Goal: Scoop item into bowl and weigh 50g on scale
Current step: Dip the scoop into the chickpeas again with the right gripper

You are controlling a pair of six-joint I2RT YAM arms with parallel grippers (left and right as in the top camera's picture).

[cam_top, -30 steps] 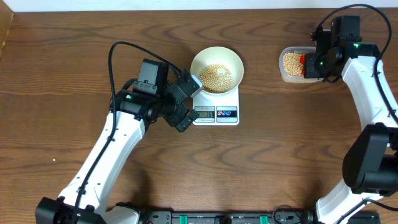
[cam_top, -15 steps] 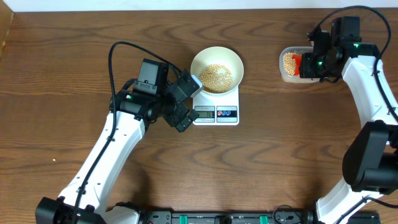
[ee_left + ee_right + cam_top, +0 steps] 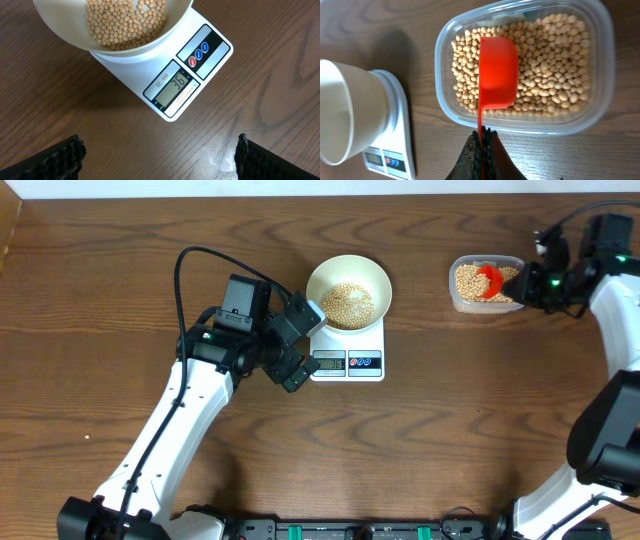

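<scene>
**Station inventory, as I see it from the remote console**

1. Small white rectangular digital scale (image 3: 347,363): it stands mid-way across the brown wood-grain counter (image 3: 450,430). Through the left wrist camera I read 36 on its grey display. The red and blue round buttons sit beside the display.
2. Round plain white bowl (image 3: 325,275): it sits upright on the scale's platform.
3. Small round tan beans (image 3: 346,303): a shallow heap lies in the bottom of the bowl. A larger stock fills the clear rounded-rectangular plastic tub (image 3: 545,125).
4. The tub: it is on the counter, well to the right of the scale and apart from it.
5. Red plastic scoop (image 3: 497,75): its cup is over the beans inside the tub, and its thin handle runs out across the tub's rim. I cannot tell whether it carries beans.
6. Right gripper (image 3: 482,137): it is pinched tight on the scoop's handle, just outside the tub.
7. Left gripper (image 3: 160,157): it is spread wide and holds nothing. It hangs over the counter just left of the scale, looking at the display.
</scene>
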